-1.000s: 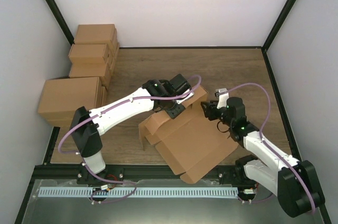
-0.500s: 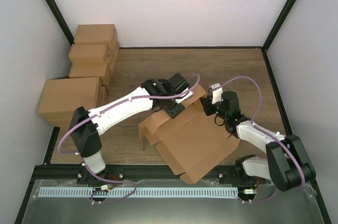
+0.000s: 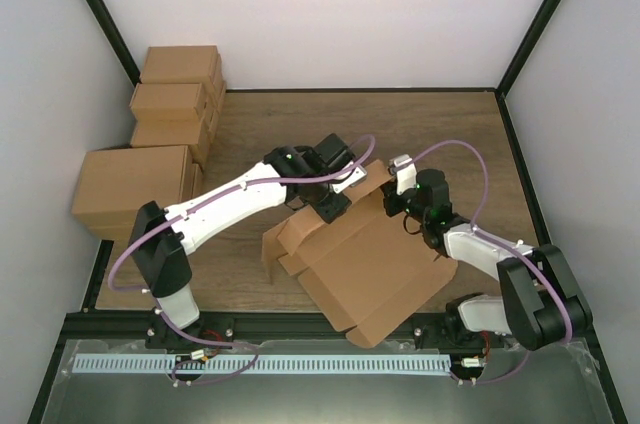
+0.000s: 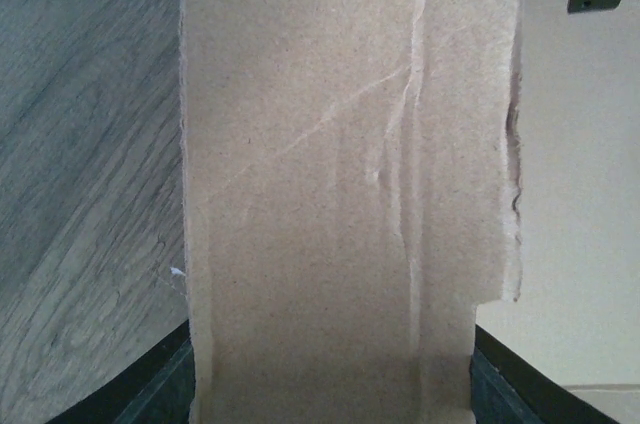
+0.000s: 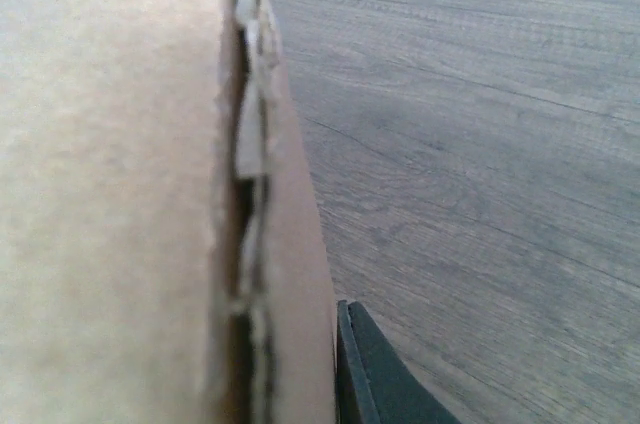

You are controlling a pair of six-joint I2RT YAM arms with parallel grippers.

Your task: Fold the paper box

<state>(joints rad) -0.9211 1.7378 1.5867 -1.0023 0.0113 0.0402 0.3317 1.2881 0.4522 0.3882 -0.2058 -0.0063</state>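
The paper box, a flat brown die-cut cardboard sheet, lies mid-table with its far flaps raised. My left gripper sits over the far-left raised flap. In the left wrist view that flap fills the whole gap between the two dark fingers, which press on its two side edges. My right gripper is at the far-right raised flap. In the right wrist view one dark finger lies flat against the doubled cardboard edge. The cardboard hides the other finger.
Three small brown cartons are stacked at the far left, with a larger one in front of them. White walls close in the wooden table on three sides. A black rail runs along the near edge.
My right gripper has moved left and away from its base to the box's raised right flap and closed on it. The left gripper has stayed on its flap.
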